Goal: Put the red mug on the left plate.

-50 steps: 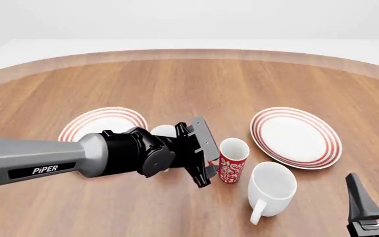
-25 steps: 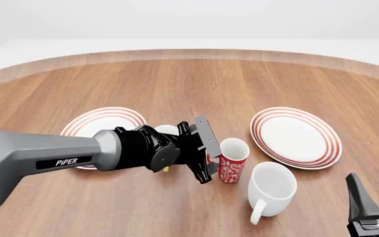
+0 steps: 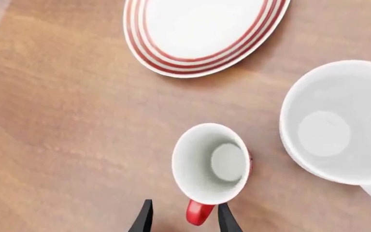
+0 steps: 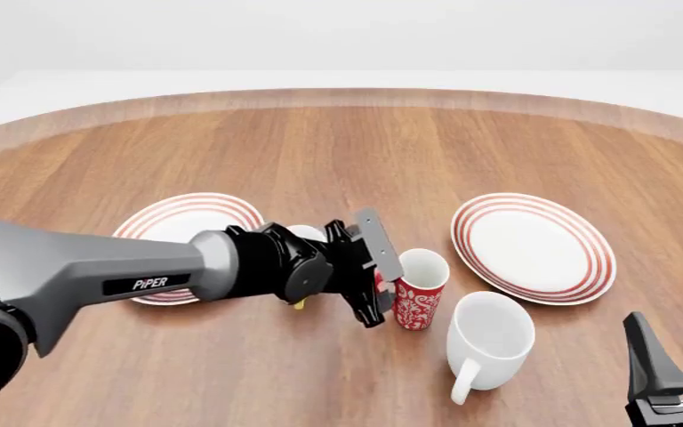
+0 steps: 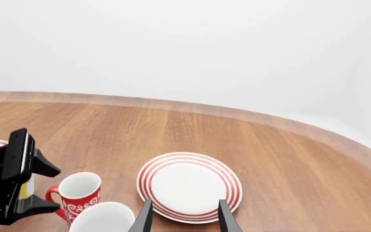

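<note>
Left gripper (image 4: 380, 286) at the red mug's handle

The red mug (image 4: 419, 289) stands upright on the table (image 4: 354, 151), between the left plate (image 4: 175, 228) and a white mug (image 4: 487, 340); the spread fingers (image 3: 144, 218) straddle its handle without pinching.

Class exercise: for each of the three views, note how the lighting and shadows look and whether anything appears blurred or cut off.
Front view: flat even light, faint soft shadows under the white mug, everything sharp. Left wrist view: crisp, no glare; white mug cropped by the frame; the red mug casts little shadow. Right wrist view: bright blank background, sharp focus, left gripper dark against it.
</note>
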